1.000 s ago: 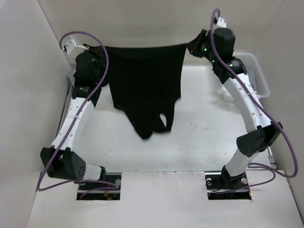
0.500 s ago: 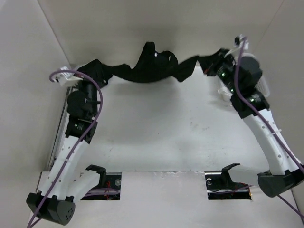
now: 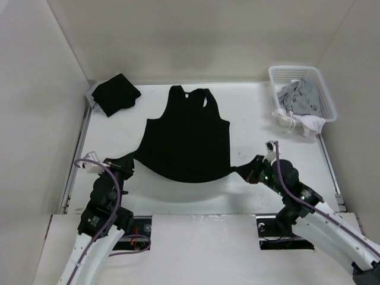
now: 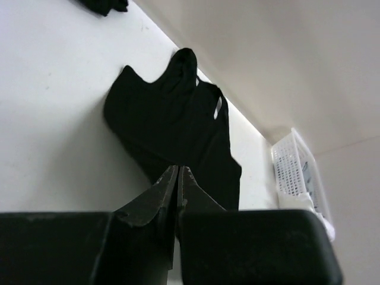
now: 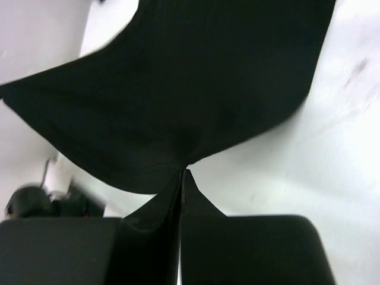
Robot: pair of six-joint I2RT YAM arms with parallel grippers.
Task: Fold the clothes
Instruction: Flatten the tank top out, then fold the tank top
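The clothes (image 3: 185, 139), a black sleeveless top, are spread out with the straps toward the far wall and the hem toward me, held up above the table. My left gripper (image 3: 127, 165) is shut on the hem's left corner, which is stretched out to it. My right gripper (image 3: 250, 173) is shut on the hem's right corner. In the left wrist view the closed fingertips (image 4: 178, 168) point at the garment (image 4: 172, 124). In the right wrist view the fabric (image 5: 196, 89) runs into a pinched point at the closed tips (image 5: 183, 171).
A folded black cloth (image 3: 116, 94) lies at the back left corner. A white basket (image 3: 325, 98) holding pale grey and white garments stands at the back right. Walls close in the table on the left, back and right.
The garment hung between raised grippers at the back, then swung over. Both arms have drawn back toward the near edge and its hem is still held above the table.
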